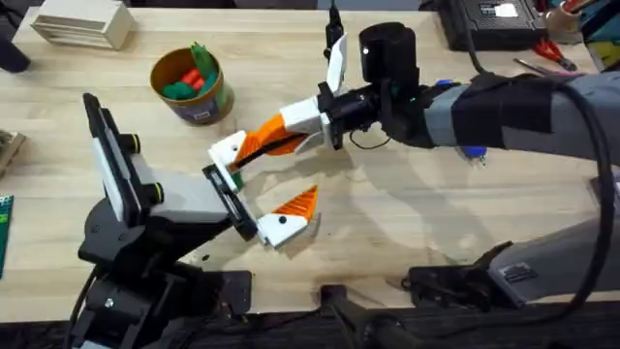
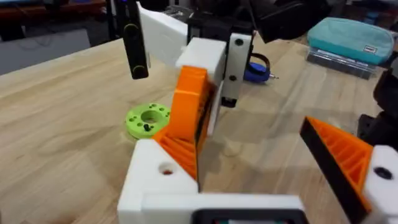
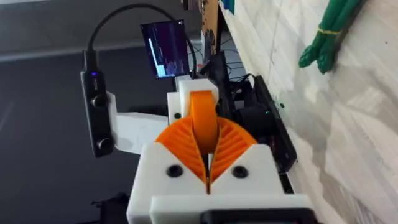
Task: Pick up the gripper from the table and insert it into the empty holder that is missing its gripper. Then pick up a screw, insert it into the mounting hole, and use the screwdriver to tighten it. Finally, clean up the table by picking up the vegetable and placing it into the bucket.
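My right gripper (image 1: 279, 134) reaches across from the right and is shut on the orange gripper (image 1: 260, 143), pressing it against the plain white holder (image 1: 229, 150), which is one finger of my left arm. The left wrist view shows the orange gripper (image 2: 189, 109) standing tilted on the holder (image 2: 158, 180). My left gripper (image 1: 263, 184) is open; its other finger carries an orange tip (image 1: 300, 202). The blue screwdriver (image 2: 256, 70) lies behind, partly hidden by the right arm. A green vegetable (image 3: 326, 31) lies on the table. The bucket (image 1: 194, 97) stands at the back left.
The bucket holds orange-red and green toy vegetables. A lime-green ring (image 2: 148, 118) lies beside the holder. A wooden block (image 1: 82, 21) sits at the back left, a teal pouch (image 2: 354, 37) and tools at the back right.
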`<state>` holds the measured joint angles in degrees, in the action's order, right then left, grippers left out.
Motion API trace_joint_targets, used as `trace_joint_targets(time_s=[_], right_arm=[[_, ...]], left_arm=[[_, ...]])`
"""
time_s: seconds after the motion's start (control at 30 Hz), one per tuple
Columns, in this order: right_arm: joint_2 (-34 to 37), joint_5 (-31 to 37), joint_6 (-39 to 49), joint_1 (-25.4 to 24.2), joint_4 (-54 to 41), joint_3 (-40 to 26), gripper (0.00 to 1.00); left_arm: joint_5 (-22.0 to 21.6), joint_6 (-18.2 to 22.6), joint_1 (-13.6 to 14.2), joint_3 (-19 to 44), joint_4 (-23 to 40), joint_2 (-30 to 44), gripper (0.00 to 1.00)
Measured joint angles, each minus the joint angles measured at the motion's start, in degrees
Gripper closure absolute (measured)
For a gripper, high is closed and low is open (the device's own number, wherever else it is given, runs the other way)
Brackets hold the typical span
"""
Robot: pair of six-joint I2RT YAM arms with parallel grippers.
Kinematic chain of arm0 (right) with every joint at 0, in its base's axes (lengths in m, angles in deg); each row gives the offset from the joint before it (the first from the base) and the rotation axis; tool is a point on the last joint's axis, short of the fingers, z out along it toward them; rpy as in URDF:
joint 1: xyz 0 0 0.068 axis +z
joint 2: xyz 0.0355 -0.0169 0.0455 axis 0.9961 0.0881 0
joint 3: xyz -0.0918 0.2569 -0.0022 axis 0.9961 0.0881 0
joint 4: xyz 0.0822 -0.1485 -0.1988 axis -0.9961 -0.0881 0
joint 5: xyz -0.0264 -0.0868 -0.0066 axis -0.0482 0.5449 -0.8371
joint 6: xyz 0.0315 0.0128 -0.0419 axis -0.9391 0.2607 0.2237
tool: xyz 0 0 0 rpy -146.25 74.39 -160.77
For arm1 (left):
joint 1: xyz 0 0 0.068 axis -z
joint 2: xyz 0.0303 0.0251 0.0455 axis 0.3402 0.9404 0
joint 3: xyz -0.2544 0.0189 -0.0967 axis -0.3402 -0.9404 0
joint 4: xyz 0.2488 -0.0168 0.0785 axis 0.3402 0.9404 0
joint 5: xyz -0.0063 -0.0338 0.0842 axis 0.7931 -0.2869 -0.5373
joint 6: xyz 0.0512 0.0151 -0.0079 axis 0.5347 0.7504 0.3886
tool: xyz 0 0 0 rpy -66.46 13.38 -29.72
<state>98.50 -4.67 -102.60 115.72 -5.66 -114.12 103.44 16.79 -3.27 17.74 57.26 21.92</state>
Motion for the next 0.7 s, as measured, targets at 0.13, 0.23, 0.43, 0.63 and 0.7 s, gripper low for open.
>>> trace_joint_targets(time_s=[0.13,0.23,0.43,0.63,0.7], right_arm=[[0.00,0.60,-0.10,0.19,0.13,-0.04,0.988],[0.00,0.64,-0.19,0.19,0.15,-0.07,0.988],[0.09,1.05,-0.51,0.21,0.04,-0.09,0.892],[0.63,0.96,0.85,0.21,-0.05,-0.09,0.750],[0.74,1.37,1.33,0.23,-0.16,-0.09,0.641]], left_arm=[[-0.25,0.00,-0.06,0.00,0.00,0.00,0.013],[-0.27,0.00,-0.06,0.00,0.00,0.00,0.013],[-0.32,0.04,-0.06,0.00,-0.02,0.00,0.013],[-0.03,0.29,-0.04,0.00,-0.04,0.00,0.013],[1.51,0.82,0.23,0.00,-0.07,0.00,0.014]])
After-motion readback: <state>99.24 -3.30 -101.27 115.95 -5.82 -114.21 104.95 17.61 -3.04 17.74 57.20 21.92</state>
